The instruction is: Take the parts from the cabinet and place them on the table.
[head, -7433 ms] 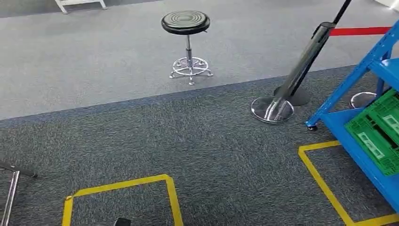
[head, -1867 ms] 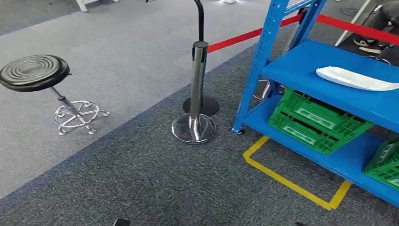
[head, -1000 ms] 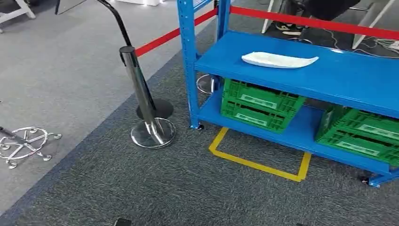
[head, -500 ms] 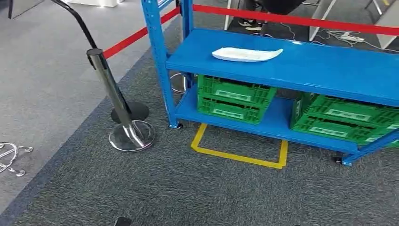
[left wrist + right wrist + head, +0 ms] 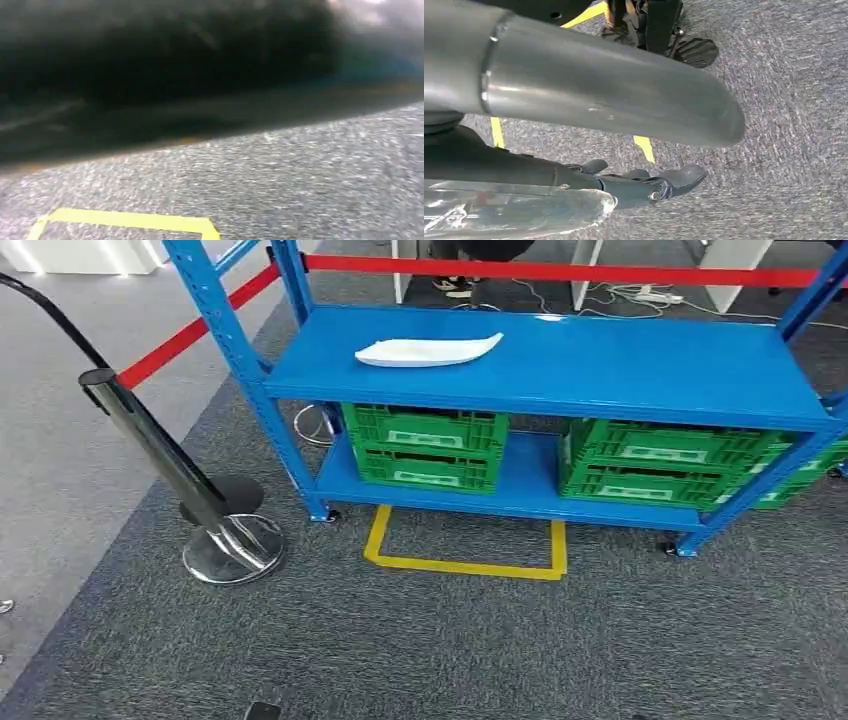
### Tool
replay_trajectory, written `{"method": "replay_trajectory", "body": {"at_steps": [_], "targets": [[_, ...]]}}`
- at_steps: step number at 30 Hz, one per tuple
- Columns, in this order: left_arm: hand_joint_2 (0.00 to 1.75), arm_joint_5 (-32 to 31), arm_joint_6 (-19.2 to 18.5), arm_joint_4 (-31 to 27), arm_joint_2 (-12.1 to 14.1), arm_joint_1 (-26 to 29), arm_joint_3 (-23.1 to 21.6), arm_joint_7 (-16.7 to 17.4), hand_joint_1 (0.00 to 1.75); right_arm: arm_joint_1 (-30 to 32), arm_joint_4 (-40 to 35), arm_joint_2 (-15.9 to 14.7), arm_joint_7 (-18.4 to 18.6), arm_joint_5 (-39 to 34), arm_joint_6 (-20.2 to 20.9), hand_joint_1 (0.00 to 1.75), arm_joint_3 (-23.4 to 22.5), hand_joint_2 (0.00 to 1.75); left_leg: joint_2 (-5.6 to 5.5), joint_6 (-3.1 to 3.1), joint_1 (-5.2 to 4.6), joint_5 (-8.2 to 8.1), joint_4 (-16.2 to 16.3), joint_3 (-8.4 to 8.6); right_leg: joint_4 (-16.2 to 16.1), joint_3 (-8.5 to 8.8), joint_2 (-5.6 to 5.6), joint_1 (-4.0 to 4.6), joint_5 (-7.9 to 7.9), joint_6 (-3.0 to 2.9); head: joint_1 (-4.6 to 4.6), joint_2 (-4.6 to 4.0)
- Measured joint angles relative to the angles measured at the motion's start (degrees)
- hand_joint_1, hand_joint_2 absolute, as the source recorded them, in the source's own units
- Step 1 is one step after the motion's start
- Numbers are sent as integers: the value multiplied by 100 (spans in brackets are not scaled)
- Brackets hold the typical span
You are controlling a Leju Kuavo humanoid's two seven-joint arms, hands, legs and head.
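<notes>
Right hand (image 5: pixel 639 185): seen in the right wrist view as a thick smooth grey thumb above darker fingers (image 5: pixel 684 176) that extend straight over the carpet (image 5: pixel 784 150). Nothing lies between them; the hand is spread open. A clear glossy plastic cover sits beside the fingers. Left hand: the left wrist view is dark and blurred, so its state cannot be told.

Carpet: dark grey, short speckled pile, marked with a yellow tape rectangle (image 5: pixel 466 565) just in front of the shelf unit.

Shelf unit (image 5: pixel 560 375): blue painted metal, angled uprights, flat decks, small casters at the feet.

Part (image 5: pixel 428 351): white, smooth, long and shallow with 1 pointed end, lying flat on the upper deck toward its left side.

Crates (image 5: pixel 425 445): green ribbed plastic on the lower deck, each with pale labels; the writing is too small to read.

Barrier post (image 5: pixel 160 455): polished chrome, round base, red belt (image 5: pixel 190 335) attached.
</notes>
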Motion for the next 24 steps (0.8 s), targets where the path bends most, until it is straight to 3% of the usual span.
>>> {"method": "replay_trajectory", "body": {"at_steps": [1,3,5,6,7,9,10,11,12,14,19,20,21,22,23,24], "targets": [[0,0,-2,0,11,-3,0,2,0,-14,2,7,2,2,0,0,0,0,-169,48,8,-43,-111,22,39,-29,32,43,-3,31,11,0],[0,-9,-11,0,4,-20,0,2,0,-13,2,4,20,4,-11,0,0,0,-126,44,-16,-80,-188,29,30,-113,96,-10,36,101,-4,0],[0,-11,-24,0,4,-12,0,2,0,14,2,5,63,7,-43,0,0,0,-83,99,8,-27,-273,47,2,-110,140,1,51,186,-7,0],[0,-15,-37,0,-4,-16,0,0,0,22,2,0,83,13,-63,0,0,0,-15,116,32,2,-317,76,94,-171,7,-15,-29,187,-2,0],[0,-17,-42,0,-9,-21,0,-2,0,12,2,0,90,22,-72,0,0,0,3,136,36,5,-320,79,330,-287,-140,-6,-201,209,46,0],[0,-20,-63,2,-15,0,0,-2,0,-27,2,0,96,37,-72,0,0,0,100,145,30,-4,-318,75,1217,-703,-270,-30,-632,258,66,0],[0,-20,-70,2,-11,7,0,-2,0,-29,2,0,98,42,-70,0,0,0,150,148,26,-8,-317,69,1618,-899,-295,-34,-766,281,63,0],[0,-22,-77,2,-9,9,0,-4,0,-18,2,0,107,46,-70,0,2,0,182,146,26,-10,-316,71,1766,-965,-309,-41,-749,298,70,0],[0,-22,-83,2,-9,7,0,-2,0,-7,2,0,107,52,-70,0,0,0,197,138,26,-18,-316,75,1641,-894,-312,-45,-620,305,63,0],[0,-24,-111,2,-11,2,0,-4,0,2,2,-2,111,61,-70,0,0,0,210,108,30,-39,-316,102,766,-416,-320,-47,-163,290,70,0],[0,-24,-111,2,-11,2,0,-4,0,2,2,-2,111,61,-70,0,0,0,211,107,30,-39,-316,103,732,-398,-320,-47,-150,289,70,0],[0,-24,-114,2,-13,2,0,-2,0,2,2,-2,111,61,-70,0,0,0,213,104,30,-41,-316,106,633,-342,-323,-47,-111,288,68,0],[0,-26,-127,2,-15,1,0,-2,0,-5,2,-2,111,63,-70,0,0,0,220,72,25,-59,-314,131,70,-24,-372,-47,-15,274,72,0],[0,-26,-133,2,-13,0,0,-4,0,-17,2,-2,111,66,-70,0,0,0,222,51,-8,-72,-304,127,-6,24,-376,-28,-106,268,74,0],[0,-26,-140,2,-11,-4,0,-4,0,-31,2,-2,109,66,-70,0,0,0,221,16,-21,-89,-290,113,-34,75,-355,-30,-85,202,59,0],[0,-31,-140,2,-11,-15,-2,-4,0,0,2,-2,116,72,-72,0,0,0,222,-124,10,-291,-43,69,-53,136,-357,-37,-116,50,31,0]]}}
